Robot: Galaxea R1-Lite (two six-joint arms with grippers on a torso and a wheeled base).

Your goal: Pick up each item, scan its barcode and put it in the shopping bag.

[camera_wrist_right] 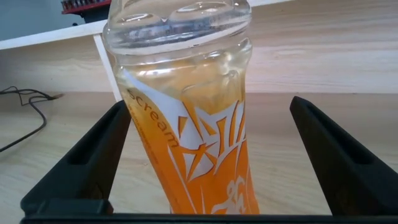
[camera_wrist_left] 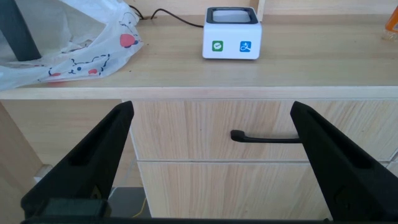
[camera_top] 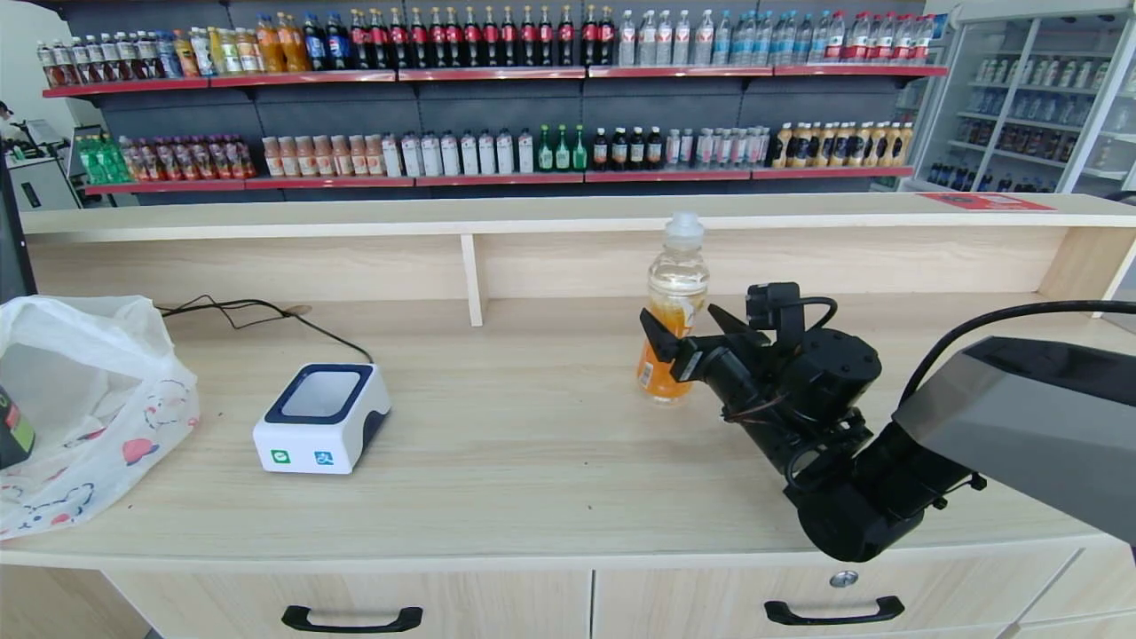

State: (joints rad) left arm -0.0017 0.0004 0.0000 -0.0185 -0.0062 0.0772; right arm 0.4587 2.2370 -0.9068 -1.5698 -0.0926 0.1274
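Now right tool (camera_top: 690,335) spread apart, jaws either side of upright orange bottle (camera_top: 676,280), right of centre on bench (camera_top: 532,444). Left tool (camera_wrist_left: 211,112) also apart, facing drawer (camera_wrist_left: 186,130). Scanner (camera_top: 321,417) centre-left, shopping bag (camera_top: 89,399) at left edge.

A pale wooden counter (camera_top: 532,444) fronts stocked drink shelves (camera_top: 497,75), perhaps a glass-door cooler (camera_top: 1021,98) rightward.
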